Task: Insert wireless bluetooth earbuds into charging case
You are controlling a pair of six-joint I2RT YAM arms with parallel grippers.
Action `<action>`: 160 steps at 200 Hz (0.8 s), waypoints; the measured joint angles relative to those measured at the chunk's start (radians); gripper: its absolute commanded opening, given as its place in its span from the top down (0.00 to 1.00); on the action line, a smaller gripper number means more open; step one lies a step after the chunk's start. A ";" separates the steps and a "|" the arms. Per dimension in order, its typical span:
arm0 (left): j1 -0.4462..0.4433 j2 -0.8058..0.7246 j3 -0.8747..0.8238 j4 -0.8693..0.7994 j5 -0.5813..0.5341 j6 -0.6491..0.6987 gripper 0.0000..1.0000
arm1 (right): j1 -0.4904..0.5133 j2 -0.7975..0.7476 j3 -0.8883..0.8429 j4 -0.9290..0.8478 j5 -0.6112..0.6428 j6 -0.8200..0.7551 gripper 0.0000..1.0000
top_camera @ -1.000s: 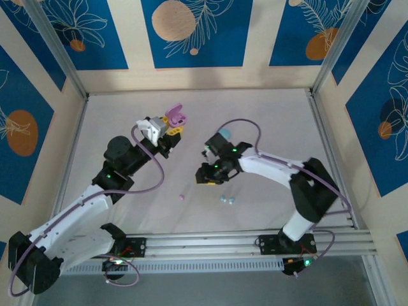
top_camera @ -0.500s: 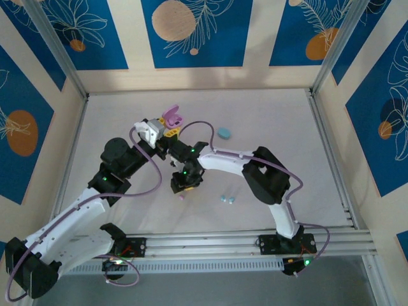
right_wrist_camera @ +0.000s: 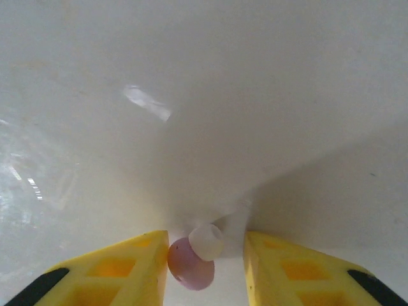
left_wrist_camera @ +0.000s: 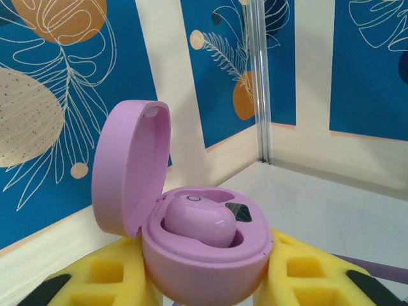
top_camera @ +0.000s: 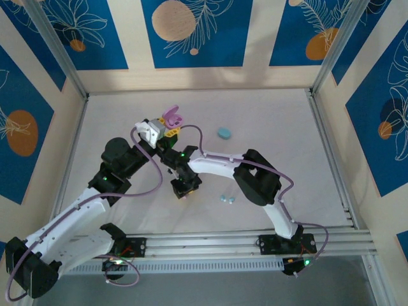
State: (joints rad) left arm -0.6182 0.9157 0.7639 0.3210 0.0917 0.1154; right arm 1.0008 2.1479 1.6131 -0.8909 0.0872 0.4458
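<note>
My left gripper [top_camera: 167, 131] is shut on an open pink charging case [top_camera: 172, 119], held up with its lid tipped back. In the left wrist view one pink earbud [left_wrist_camera: 199, 220] lies seated in the case [left_wrist_camera: 204, 268], between the yellow fingers [left_wrist_camera: 102, 277]. My right gripper [top_camera: 182, 187] is low over the table, open. In the right wrist view a second pink earbud [right_wrist_camera: 190, 264] with a white tip lies on the table between the fingers. It touches the left finger [right_wrist_camera: 121, 268] and stands apart from the right one.
A closed teal case [top_camera: 224, 132] lies on the table behind and to the right of the grippers. Two teal earbuds [top_camera: 227, 199] lie just right of the right gripper. Metal frame rails run along the table's sides and front edge.
The right arm has swung left across the table and come down around the loose pink earbud. The left gripper with the pink case has barely moved.
</note>
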 measured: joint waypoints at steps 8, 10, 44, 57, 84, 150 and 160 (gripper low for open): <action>0.000 0.003 0.000 0.000 0.000 0.000 0.76 | -0.007 -0.008 -0.014 0.010 -0.005 0.004 0.65; 0.000 0.004 0.000 0.000 0.000 0.000 0.76 | -0.010 -0.012 -0.019 0.013 -0.006 0.005 0.65; 0.000 0.020 0.000 0.001 0.000 -0.001 0.76 | -0.073 -0.090 -0.130 0.023 -0.004 0.032 0.69; 0.000 0.025 0.000 0.002 0.000 -0.002 0.76 | -0.103 -0.120 -0.171 0.027 -0.004 0.040 0.69; 0.000 0.033 0.000 0.006 0.000 -0.004 0.76 | -0.157 -0.159 -0.227 0.035 0.008 0.051 0.66; 0.000 0.037 0.000 0.009 0.000 -0.004 0.76 | -0.217 -0.274 -0.307 0.105 -0.031 0.105 0.60; 0.000 0.037 0.000 0.009 0.000 -0.004 0.76 | -0.227 -0.292 -0.321 0.129 -0.050 0.130 0.60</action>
State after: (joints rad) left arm -0.6182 0.9524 0.7639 0.3302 0.0921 0.1112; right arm 0.7742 1.8561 1.2922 -0.7616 0.0372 0.5758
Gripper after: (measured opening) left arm 0.330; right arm 0.397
